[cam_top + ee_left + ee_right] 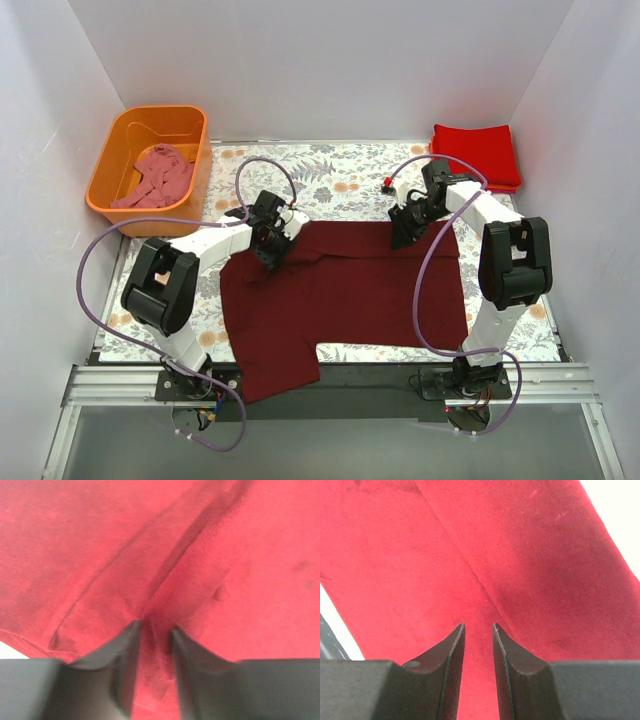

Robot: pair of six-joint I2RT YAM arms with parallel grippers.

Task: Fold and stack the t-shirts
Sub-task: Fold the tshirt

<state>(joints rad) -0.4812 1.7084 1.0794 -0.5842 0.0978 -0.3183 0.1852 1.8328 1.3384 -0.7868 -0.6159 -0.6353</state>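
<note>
Maroon t-shirt (pixel 345 295) lay spread on floral table (pixel 330 170), one part hanging off near edge. Left gripper (pixel 154 630) pinched a fold at its far edge; right gripper (pixel 479 630) was part open over that edge. Red t-shirts (pixel 476 155) sat folded far right.

place: lab test cell | evidence: white panel walls (pixel 320 60), aluminium rail (pixel 330 385)

Spread shirt (pixel 345 295) lies mid table (pixel 340 180), one part overhanging the near edge; folded stack (pixel 476 155) back right; tub (pixel 105 195) back left, crumpled shirt (pixel 155 178) inside.
</note>
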